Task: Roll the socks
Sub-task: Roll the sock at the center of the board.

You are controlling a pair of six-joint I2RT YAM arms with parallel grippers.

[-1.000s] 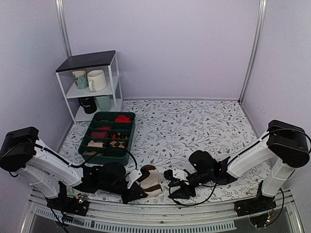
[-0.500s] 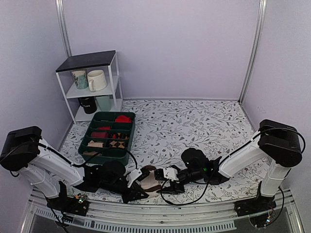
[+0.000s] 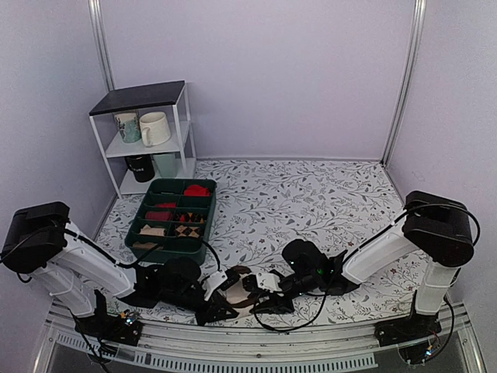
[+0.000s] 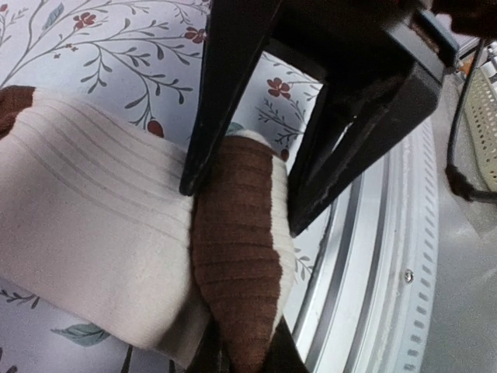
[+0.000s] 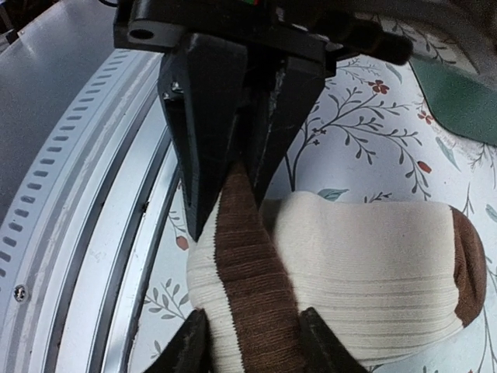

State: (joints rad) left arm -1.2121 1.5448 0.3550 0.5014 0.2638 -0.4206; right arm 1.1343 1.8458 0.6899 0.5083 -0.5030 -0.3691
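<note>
Left end effector (image 4: 245,353), right end effector (image 5: 254,342) clamping socks (image 5: 365,256)

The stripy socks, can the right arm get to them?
Probably yes. The right arm's fingers sit either side of the socks, at the brown band; nothing blocks them.

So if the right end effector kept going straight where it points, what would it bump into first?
The socks: the right end effector straddles their brown band. Straight beyond, the left end effector faces it, pinching the same band; the gap between them is hard to judge.
</note>
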